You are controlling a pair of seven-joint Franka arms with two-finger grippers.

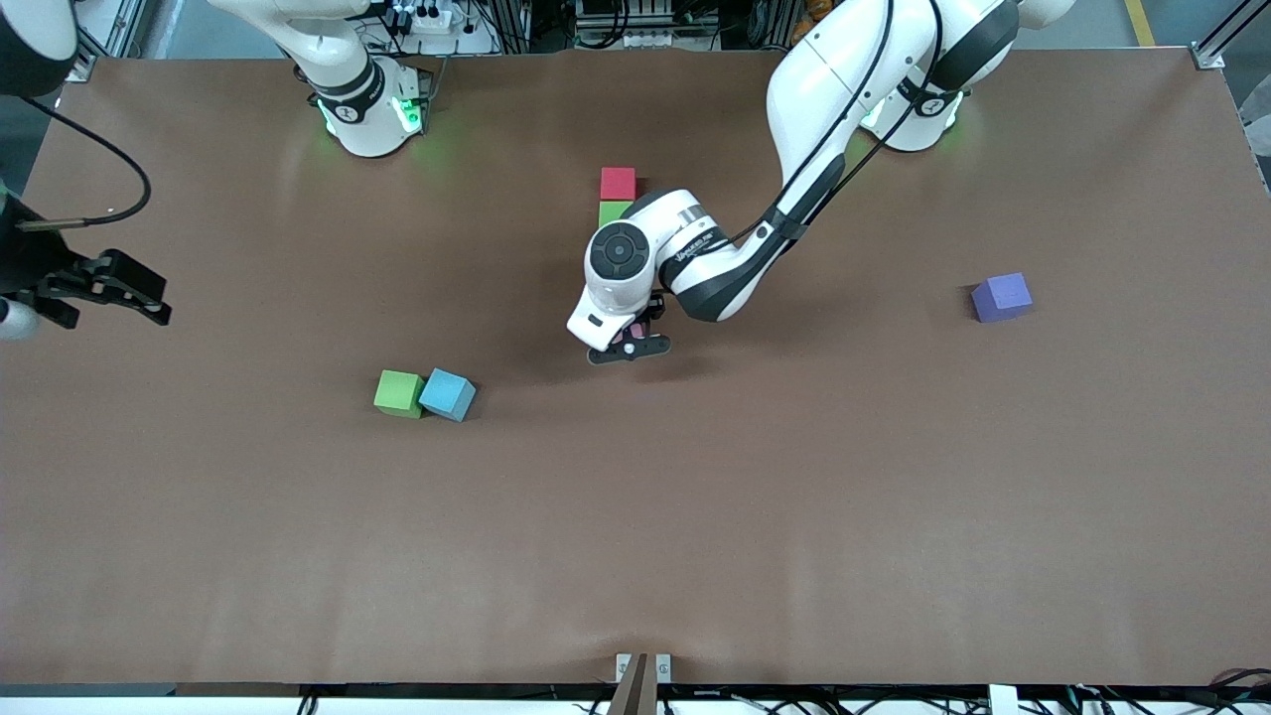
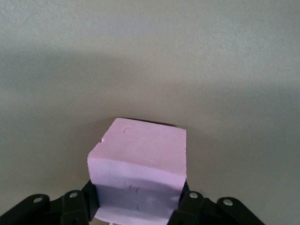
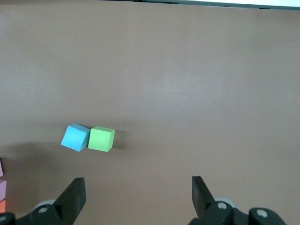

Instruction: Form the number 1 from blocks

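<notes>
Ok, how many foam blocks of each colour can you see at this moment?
Red foam cube: 1
Green foam cubes: 2
Blue foam cube: 1
Purple foam cube: 1
Pink foam cube, held in the left gripper: 1
Orange foam cube: 1
Pink-purple foam cube: 1
Total: 8 blocks in view; others may be hidden under the arm.

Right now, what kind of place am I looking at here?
Most likely a robotics lab workbench: two white arms bolted along a brown table, loose foam blocks such as the purple block, and cables with a power strip at the edge.
</notes>
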